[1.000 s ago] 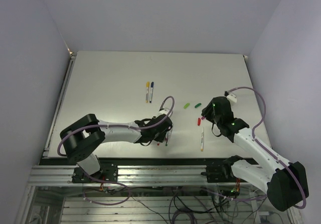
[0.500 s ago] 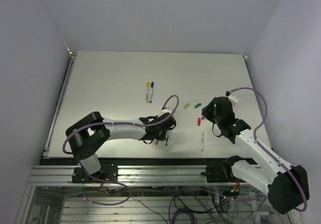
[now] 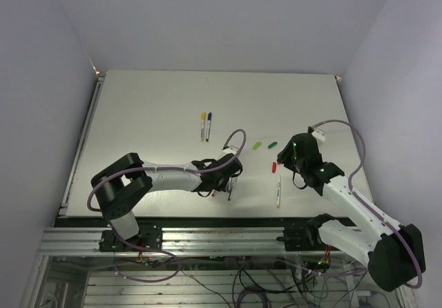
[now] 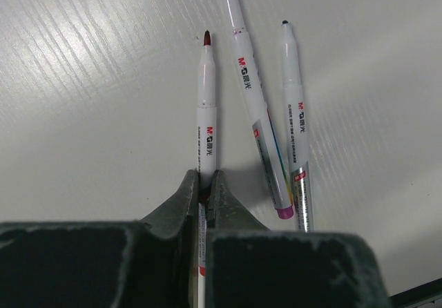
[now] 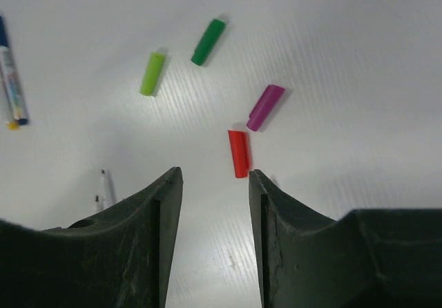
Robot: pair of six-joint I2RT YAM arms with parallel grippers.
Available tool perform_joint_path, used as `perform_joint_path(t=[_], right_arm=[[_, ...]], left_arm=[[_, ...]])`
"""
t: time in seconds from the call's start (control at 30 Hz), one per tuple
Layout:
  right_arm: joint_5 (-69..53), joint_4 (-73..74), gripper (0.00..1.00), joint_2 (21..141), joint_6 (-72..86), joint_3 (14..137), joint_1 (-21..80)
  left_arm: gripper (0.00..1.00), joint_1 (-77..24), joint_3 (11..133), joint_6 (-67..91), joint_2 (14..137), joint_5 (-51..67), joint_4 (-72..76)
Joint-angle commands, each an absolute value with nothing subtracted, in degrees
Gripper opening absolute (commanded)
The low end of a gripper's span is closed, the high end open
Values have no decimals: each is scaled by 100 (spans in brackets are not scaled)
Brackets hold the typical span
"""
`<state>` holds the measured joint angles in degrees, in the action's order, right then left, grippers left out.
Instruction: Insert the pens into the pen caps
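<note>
In the left wrist view my left gripper (image 4: 204, 178) is shut on the red-tipped pen (image 4: 206, 108), which lies on the table pointing away. Beside it lie a pen with a magenta end (image 4: 257, 114) and a dark-tipped pen (image 4: 295, 128). In the top view the left gripper (image 3: 228, 182) is at the front centre. My right gripper (image 5: 214, 173) is open and empty, just short of the red cap (image 5: 239, 153). The magenta cap (image 5: 265, 106), dark green cap (image 5: 208, 41) and light green cap (image 5: 152, 73) lie beyond it. In the top view the right gripper (image 3: 282, 158) is just right of the red cap (image 3: 274, 166).
Two capped pens, yellow (image 3: 203, 125) and blue (image 3: 208, 125), lie side by side at the table's middle. Another pen with a yellow end (image 3: 278, 192) lies near the front edge, below the right gripper. White walls enclose the table on three sides.
The left arm has leaned a little to the right, with the gripper still down among the three pens. The right arm has hardly moved.
</note>
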<state>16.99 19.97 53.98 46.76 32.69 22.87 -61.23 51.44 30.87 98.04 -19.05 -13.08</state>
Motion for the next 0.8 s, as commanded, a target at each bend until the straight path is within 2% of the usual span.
perform_joint_path(t=[0.0,0.27,0.77], right_arm=[[1555,2364,42,5782,4324,3458,2307],[1547,2259,36,6201,4291,3343,2497],[1643,1885,36,7306,4201,3577,2642]], left_arm=[[7,-6065,4693,3199,10090,-1478,-2001],[7,-6067,5006,3164,9045,-1854,-2431],[7,-6064,4668,3463,7619,-1726,-2566]])
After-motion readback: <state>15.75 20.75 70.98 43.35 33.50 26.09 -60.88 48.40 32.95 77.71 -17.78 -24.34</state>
